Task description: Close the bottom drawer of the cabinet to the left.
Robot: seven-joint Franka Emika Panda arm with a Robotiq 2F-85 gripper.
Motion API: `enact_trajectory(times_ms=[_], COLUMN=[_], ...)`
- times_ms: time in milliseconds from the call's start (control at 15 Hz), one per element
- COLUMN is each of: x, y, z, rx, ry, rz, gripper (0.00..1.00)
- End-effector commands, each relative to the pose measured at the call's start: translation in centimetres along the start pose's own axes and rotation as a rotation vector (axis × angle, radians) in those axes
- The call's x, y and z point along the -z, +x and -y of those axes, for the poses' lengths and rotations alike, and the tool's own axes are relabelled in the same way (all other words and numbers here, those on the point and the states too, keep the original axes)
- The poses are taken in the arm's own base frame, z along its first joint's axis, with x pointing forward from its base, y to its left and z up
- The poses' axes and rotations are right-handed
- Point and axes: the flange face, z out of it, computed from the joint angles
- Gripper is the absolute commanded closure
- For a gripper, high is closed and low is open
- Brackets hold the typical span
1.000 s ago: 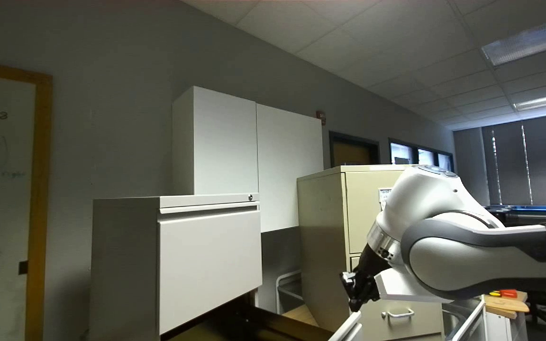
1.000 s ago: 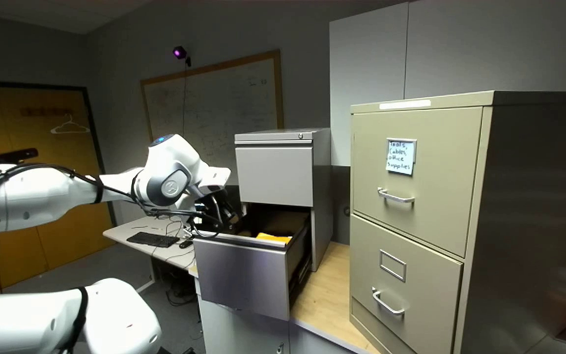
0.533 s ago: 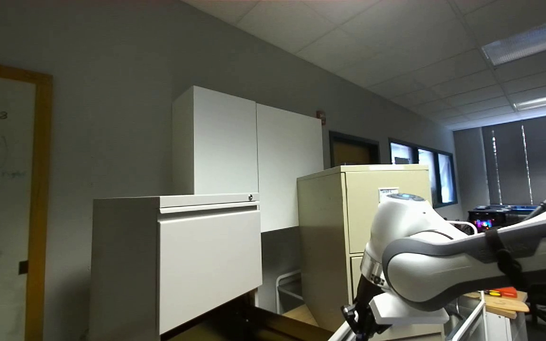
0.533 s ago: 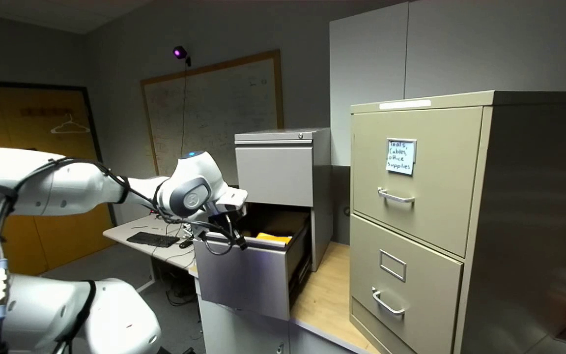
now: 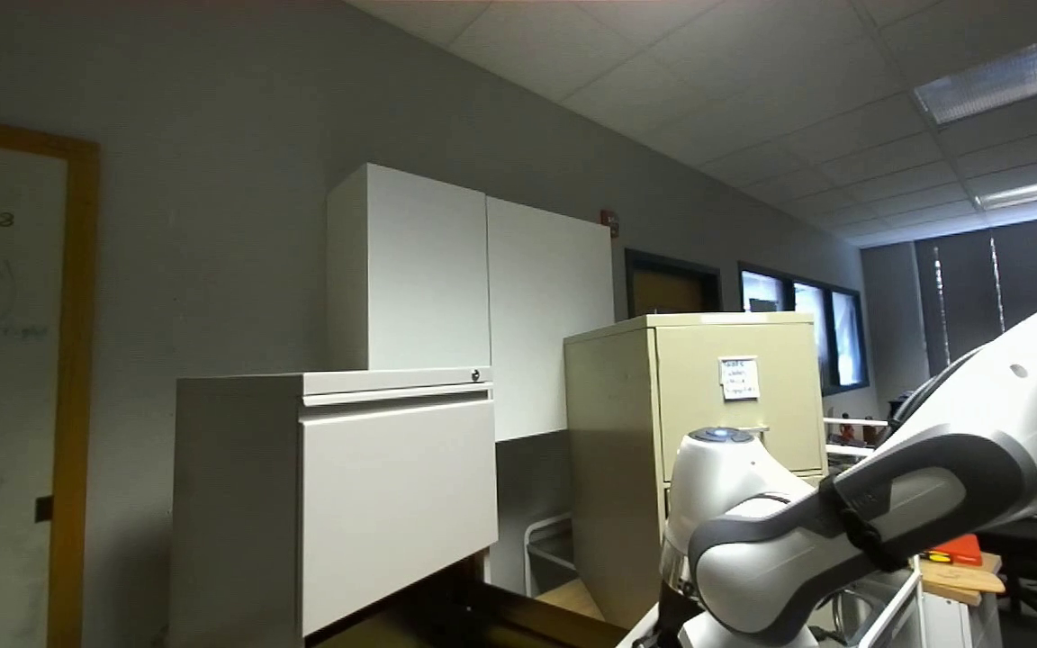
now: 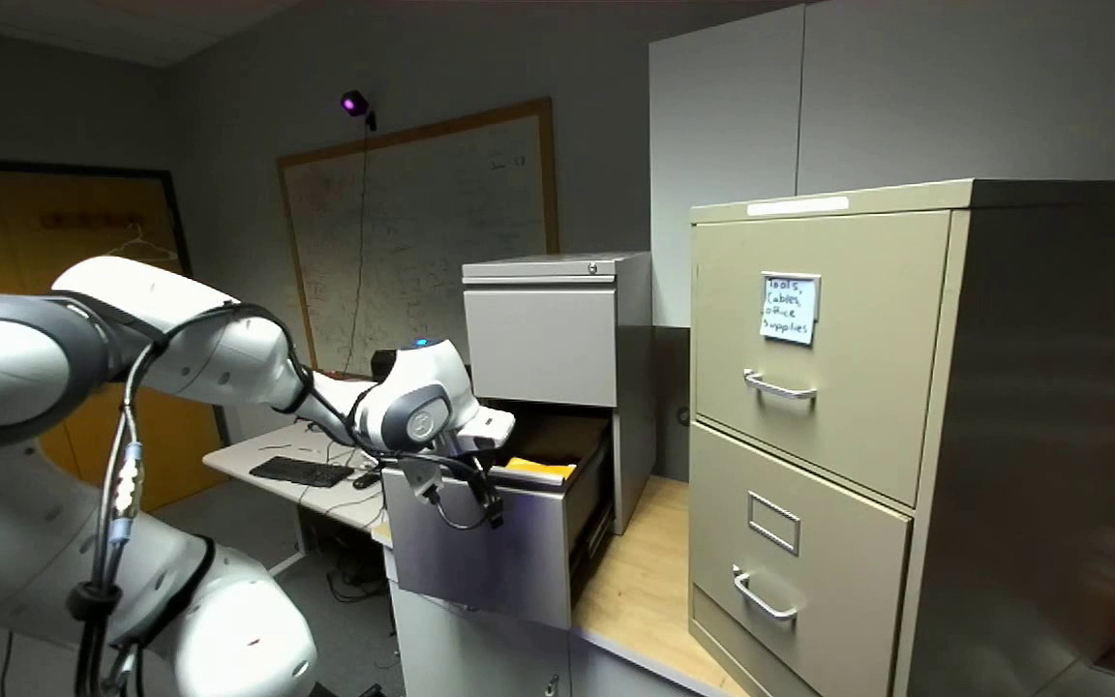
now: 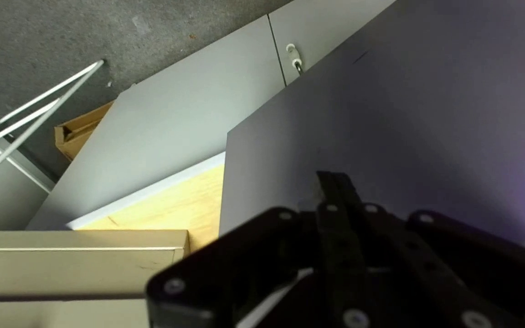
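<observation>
The off-white cabinet (image 5: 397,504) shows in both exterior views, with its upper drawer front (image 6: 540,347) shut. Its bottom drawer (image 6: 495,576) is pulled well out, with a yellow item (image 6: 540,469) inside. In an exterior view only the drawer's dark inside and side (image 5: 545,616) show at the bottom edge. My gripper (image 6: 494,511) points down in front of the drawer's front panel, below its upper edge. In the wrist view the gripper (image 7: 333,175) has its fingertips together and empty, with the drawer front (image 7: 408,118) filling the view behind. I cannot tell whether they touch.
The beige filing cabinet (image 6: 814,358) stands to the right of the drawer, and its edge shows in the wrist view (image 7: 75,269). A wooden counter (image 6: 649,581) lies under both. A desk (image 6: 325,499) with a keyboard (image 6: 301,471) stands on the far left. Cables (image 6: 122,484) hang from the arm.
My gripper has moved down and to the right in an exterior view, from above the drawer's upper edge to in front of its panel. The drawer has not visibly moved.
</observation>
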Motion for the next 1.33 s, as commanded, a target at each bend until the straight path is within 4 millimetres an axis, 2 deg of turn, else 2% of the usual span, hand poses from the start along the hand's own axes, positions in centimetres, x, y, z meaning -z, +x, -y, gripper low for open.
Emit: enact_trajectory(times_ms=[0,467,800,1267], x=[0.1,-1.0,-1.1,-0.3], y=[2.1,5.3,8.0,13.0], z=[2.4,9.0,12.8,16.0], rx=[0.048,0.114,0.162,0.264], ry=[0.02,0.139,0.195,0.157], rz=[-0.066,-0.114,-0.143,-0.146], gripper=[1.0,1.0,1.0,1.0])
